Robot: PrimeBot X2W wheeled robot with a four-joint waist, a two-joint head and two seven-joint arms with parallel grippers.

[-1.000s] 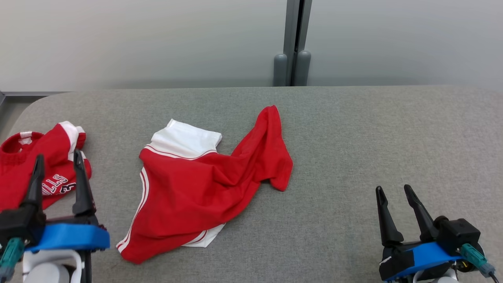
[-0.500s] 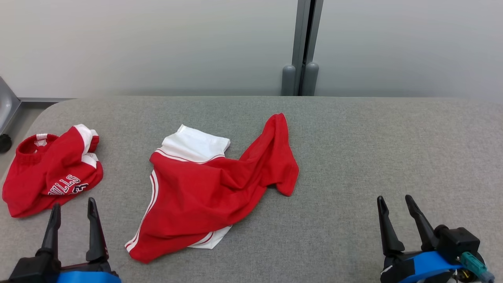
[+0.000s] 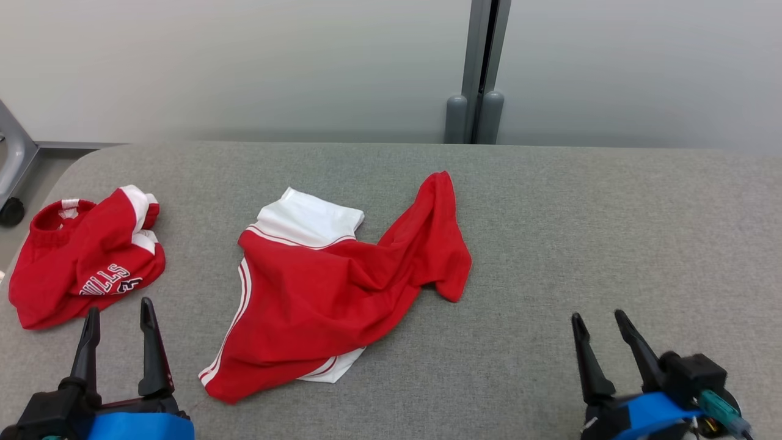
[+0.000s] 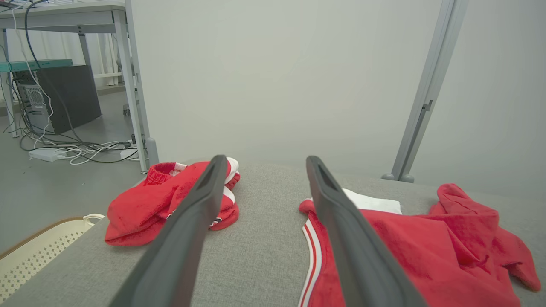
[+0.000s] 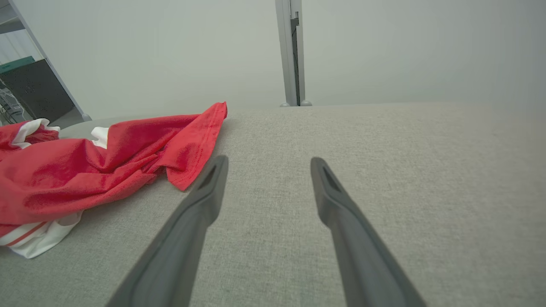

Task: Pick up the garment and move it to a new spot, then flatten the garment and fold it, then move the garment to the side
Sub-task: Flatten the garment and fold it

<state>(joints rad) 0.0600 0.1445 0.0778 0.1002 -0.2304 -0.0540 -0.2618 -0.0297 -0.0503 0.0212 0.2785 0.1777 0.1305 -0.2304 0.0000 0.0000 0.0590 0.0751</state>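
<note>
A crumpled red garment (image 3: 330, 299) with white panels and white side stripes lies in the middle of the grey padded table (image 3: 611, 214). In the left wrist view the garment (image 4: 409, 243) lies to the right of the fingers. In the right wrist view the garment (image 5: 85, 170) lies to the left. My left gripper (image 3: 119, 307) stands open at the near left edge, empty, a short way left of the garment's lower corner. My right gripper (image 3: 597, 316) stands open and empty at the near right, well clear of the cloth. Both appear open in their own views, the left gripper (image 4: 266, 160) and the right gripper (image 5: 269, 160).
A second red garment (image 3: 85, 263) with white trim and lettering lies bunched at the table's left end, just beyond my left gripper. A grey post (image 3: 482, 73) stands behind the table against the wall. A cream perforated basket (image 4: 38, 251) sits beside the table's left end.
The head camera has shifted, so the scene sits further right. My left gripper has drawn back from over the left red garment toward the near edge. Neither garment has changed shape.
</note>
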